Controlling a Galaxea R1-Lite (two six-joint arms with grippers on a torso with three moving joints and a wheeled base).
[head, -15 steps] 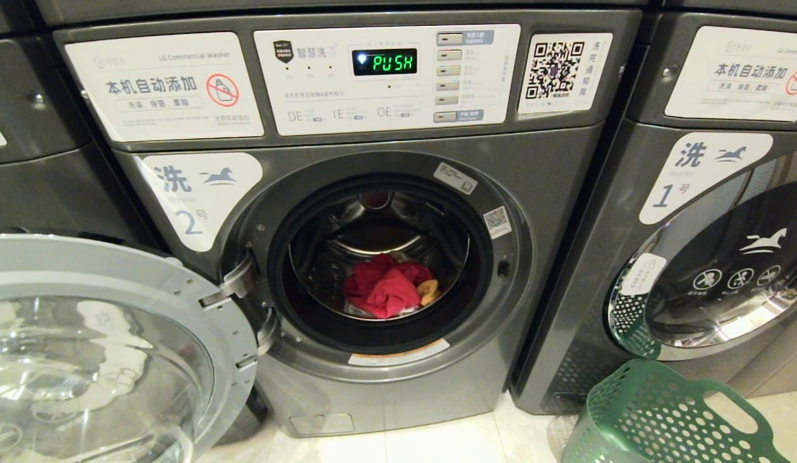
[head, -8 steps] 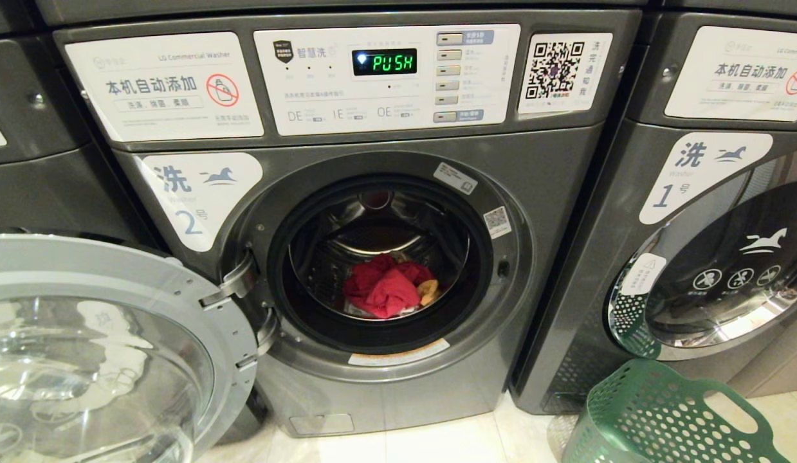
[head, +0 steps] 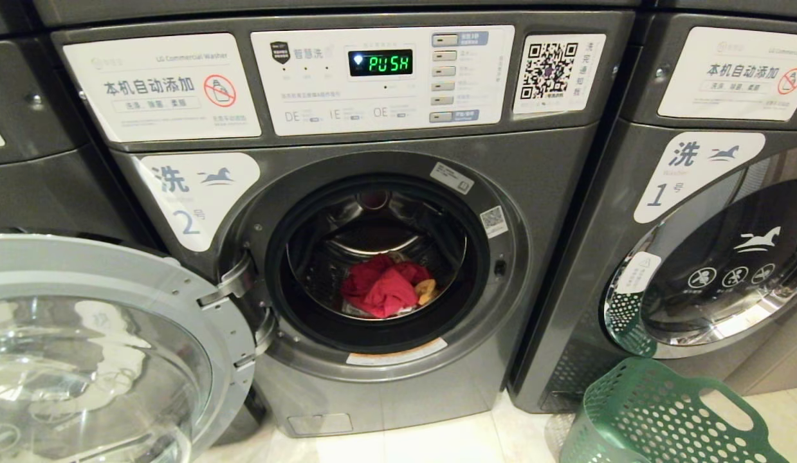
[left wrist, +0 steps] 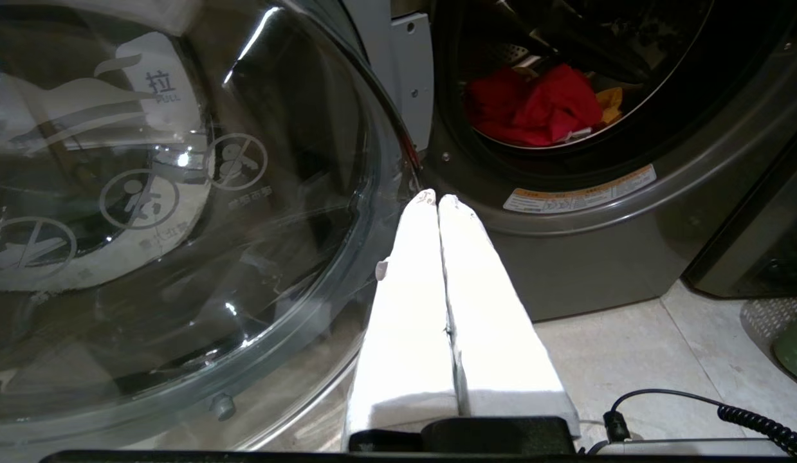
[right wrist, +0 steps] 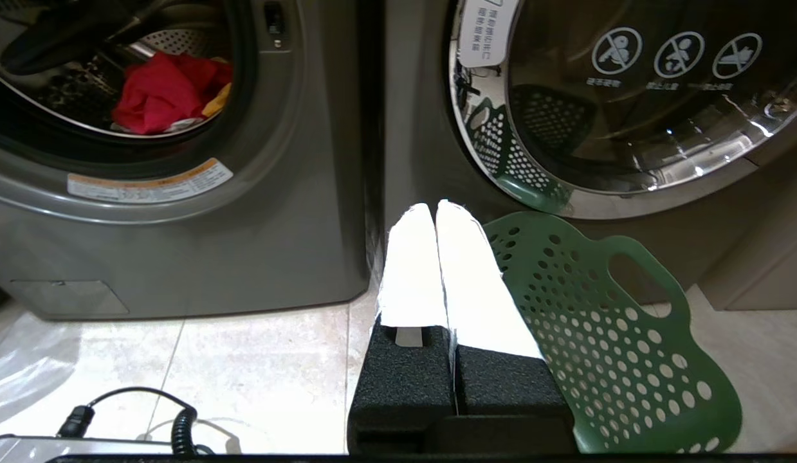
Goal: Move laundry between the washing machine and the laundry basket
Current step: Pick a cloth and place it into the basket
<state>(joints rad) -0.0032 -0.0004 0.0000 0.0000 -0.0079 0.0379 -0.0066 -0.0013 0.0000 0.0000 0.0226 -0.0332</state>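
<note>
The washing machine stands with its door swung open to the left, and red laundry lies inside the drum. The green laundry basket sits on the floor to the right. The left gripper and right gripper hang low, fingers pressed together, holding nothing.

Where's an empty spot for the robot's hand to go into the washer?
Above the red laundry, the drum is open up to its top. On the left the open door crowds the way; the green basket sits right.
</note>
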